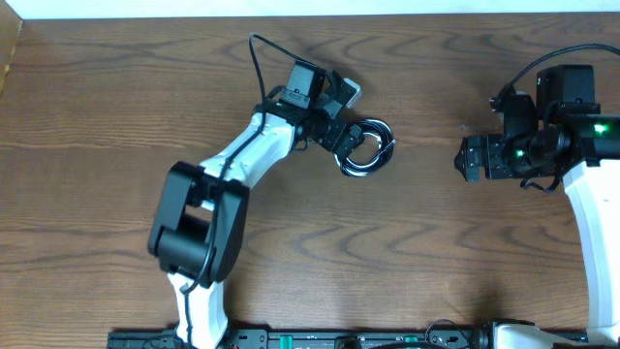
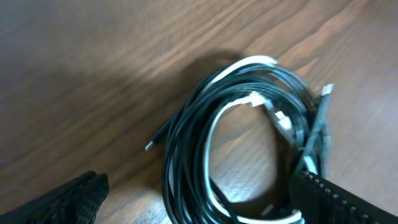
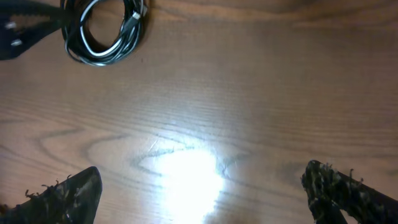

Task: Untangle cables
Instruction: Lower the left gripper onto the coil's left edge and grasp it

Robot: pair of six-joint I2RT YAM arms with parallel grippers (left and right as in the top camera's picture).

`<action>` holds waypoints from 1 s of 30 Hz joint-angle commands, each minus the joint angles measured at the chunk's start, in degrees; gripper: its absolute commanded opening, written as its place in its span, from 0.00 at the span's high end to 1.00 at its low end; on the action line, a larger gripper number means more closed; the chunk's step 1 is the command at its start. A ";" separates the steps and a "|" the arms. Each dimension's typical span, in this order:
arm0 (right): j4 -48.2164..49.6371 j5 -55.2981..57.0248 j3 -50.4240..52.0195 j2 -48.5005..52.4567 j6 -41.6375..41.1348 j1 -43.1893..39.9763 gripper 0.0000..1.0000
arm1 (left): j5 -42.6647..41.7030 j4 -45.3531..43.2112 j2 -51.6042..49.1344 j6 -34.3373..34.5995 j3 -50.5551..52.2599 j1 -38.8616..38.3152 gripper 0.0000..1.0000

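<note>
Cables lie as one tight black-and-white coil a little toward 2 o'clock of the table's middle in the overhead view. We see the left gripper at the coil's 9 o'clock edge and the right gripper well apart at its 3 o'clock. From the left wrist, the fingers stand apart with the coil's near arc between them, nothing pinched. From the right wrist, the fingers are spread wide and empty, the coil far off at 11 o'clock. We judge that no strand is separated yet, so all the untangling remains.
</note>
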State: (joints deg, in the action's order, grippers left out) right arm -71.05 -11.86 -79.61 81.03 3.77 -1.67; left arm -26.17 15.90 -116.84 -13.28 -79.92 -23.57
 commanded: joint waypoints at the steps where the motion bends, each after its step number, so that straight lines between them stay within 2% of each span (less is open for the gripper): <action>1: -0.74 -0.55 0.24 -1.97 -0.46 0.28 0.01 | 3.41 -0.48 -2.01 3.39 -0.92 0.09 0.03; 3: -0.85 -0.55 0.24 -1.99 -0.46 0.28 0.01 | 3.74 -0.15 -2.51 3.34 -0.92 0.09 0.03; 4: -0.83 -0.55 0.24 -1.99 -0.46 0.28 0.01 | 3.74 0.07 -2.64 3.34 -0.92 0.13 0.07; 5: -0.83 -0.55 0.24 -1.99 -0.46 0.28 0.01 | 3.72 0.15 -2.64 3.34 -0.92 0.13 0.14; 6: -0.87 -0.55 0.24 -2.01 -0.46 0.28 0.01 | 3.72 0.24 -2.64 3.34 -0.92 0.13 0.25; 7: -0.94 -0.57 0.24 -2.01 -0.48 0.28 0.01 | 3.72 0.26 -2.64 3.45 -0.92 0.13 0.40; 8: -0.98 -0.55 0.24 -2.01 -0.48 0.28 0.01 | 3.72 0.24 -2.64 3.89 -0.92 0.11 0.48; 13: -1.38 -0.55 0.24 -2.03 -0.48 0.28 0.01 | 3.72 0.26 -2.64 5.09 -0.92 0.11 0.48; 15: -1.79 -0.55 0.24 -2.03 -0.48 0.28 0.01 | 3.72 0.26 -2.64 5.09 -0.92 0.09 0.43; 17: -1.86 -0.55 0.24 -2.03 -0.48 0.28 0.01 | 3.72 0.26 -2.64 5.25 -0.92 0.09 0.41; 30: -1.84 -0.55 0.24 -2.03 -0.48 0.28 0.01 | 3.72 0.04 -2.80 5.29 -0.92 0.07 0.46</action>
State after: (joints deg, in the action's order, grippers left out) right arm -72.79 -12.01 -79.59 79.96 3.75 -1.67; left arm -22.76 16.08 -119.20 -8.54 -79.92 -23.57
